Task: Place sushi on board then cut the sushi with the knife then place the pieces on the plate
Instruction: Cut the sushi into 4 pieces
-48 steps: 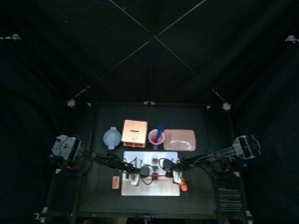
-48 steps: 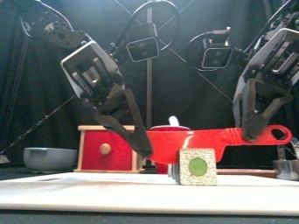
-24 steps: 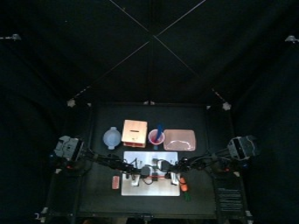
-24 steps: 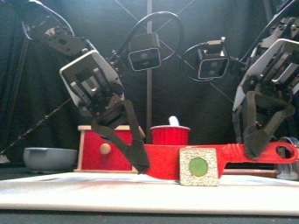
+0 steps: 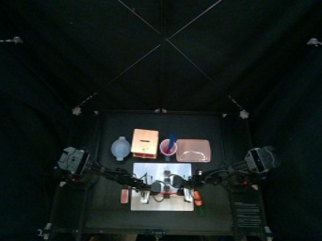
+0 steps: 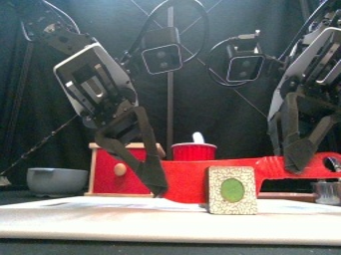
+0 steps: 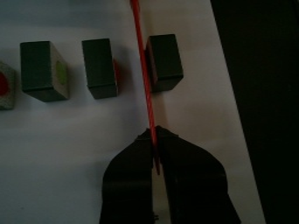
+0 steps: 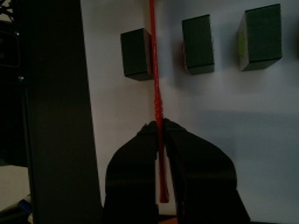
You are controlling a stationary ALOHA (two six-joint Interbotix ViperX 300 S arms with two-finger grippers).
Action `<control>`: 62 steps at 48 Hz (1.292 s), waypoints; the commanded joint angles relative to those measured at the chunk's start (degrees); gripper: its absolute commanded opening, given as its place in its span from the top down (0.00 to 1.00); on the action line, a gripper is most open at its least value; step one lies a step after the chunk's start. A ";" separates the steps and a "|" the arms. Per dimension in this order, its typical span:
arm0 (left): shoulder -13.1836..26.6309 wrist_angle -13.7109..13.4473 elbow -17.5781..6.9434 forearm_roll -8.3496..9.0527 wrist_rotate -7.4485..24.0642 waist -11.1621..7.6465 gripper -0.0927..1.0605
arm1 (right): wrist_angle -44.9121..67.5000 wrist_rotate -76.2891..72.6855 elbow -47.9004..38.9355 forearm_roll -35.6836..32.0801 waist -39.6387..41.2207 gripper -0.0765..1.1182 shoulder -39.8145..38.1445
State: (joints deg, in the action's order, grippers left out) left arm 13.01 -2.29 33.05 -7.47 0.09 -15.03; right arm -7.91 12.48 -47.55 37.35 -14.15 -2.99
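Sushi blocks (image 7: 103, 66): light, rigid, may skid; grip flat sides.
Red knife (image 6: 273, 164): thin, stiff.
Left end effector (image 7: 153, 133), right end effector (image 8: 156, 125): clamping knife.

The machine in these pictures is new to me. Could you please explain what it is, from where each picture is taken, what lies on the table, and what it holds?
It is a robot: two arms, each ending in a gripper of two jaws. One picture looks down from above, one looks level from the front edge of the table, and two come from wrist cameras. On the table lies a white board with dark green sushi pieces in a row. Behind it are a blue-grey bowl, a wooden box, a red cup and a pink tray. Both the left gripper and the right gripper are shut on one red knife, which crosses the row between the end piece and the next.
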 commanded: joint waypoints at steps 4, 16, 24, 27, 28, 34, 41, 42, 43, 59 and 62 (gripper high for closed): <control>-1.67 0.18 -1.41 0.09 0.26 0.26 0.58 | -0.18 0.18 1.05 -0.79 0.18 0.64 -2.55; -4.31 0.18 -1.23 0.53 0.26 0.44 0.57 | -0.26 0.18 0.70 -2.29 0.44 0.64 -6.42; -6.15 0.26 -1.14 0.53 0.26 0.79 0.55 | -0.35 0.18 0.26 -3.16 0.79 0.64 -8.70; -6.77 0.35 -1.05 0.53 0.26 1.05 0.53 | -0.44 0.18 -0.09 -3.16 0.79 0.64 -9.32; -6.86 0.35 -0.97 0.62 0.26 1.14 0.52 | -0.62 0.18 -0.18 -3.16 0.79 0.64 -9.49; -7.47 0.35 -0.79 1.32 0.26 1.76 0.46 | -1.23 0.09 -1.14 -2.99 0.79 0.64 -10.81; -8.00 0.35 -0.79 2.29 0.26 2.55 0.37 | -2.11 0.09 -2.55 -2.81 1.49 0.64 -13.18; -8.09 0.35 -0.79 2.37 0.26 2.64 0.36 | -2.29 0.09 -2.81 -2.81 1.58 0.64 -13.62; -8.26 0.35 -0.70 2.55 0.35 2.72 0.35 | -2.46 0.09 -3.08 -2.81 1.67 0.64 -14.06; -10.37 1.23 0.26 5.27 0.26 4.13 0.29 | -7.47 0.00 -8.35 -1.76 4.57 0.64 -22.68; -10.90 1.76 0.97 5.62 0.00 4.57 0.29 | -8.53 -0.09 -9.32 -1.49 5.10 0.64 -24.26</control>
State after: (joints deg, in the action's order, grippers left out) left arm 3.96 -1.49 34.19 -2.46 0.26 -11.16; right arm -15.64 12.30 -56.60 35.42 -9.93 -24.35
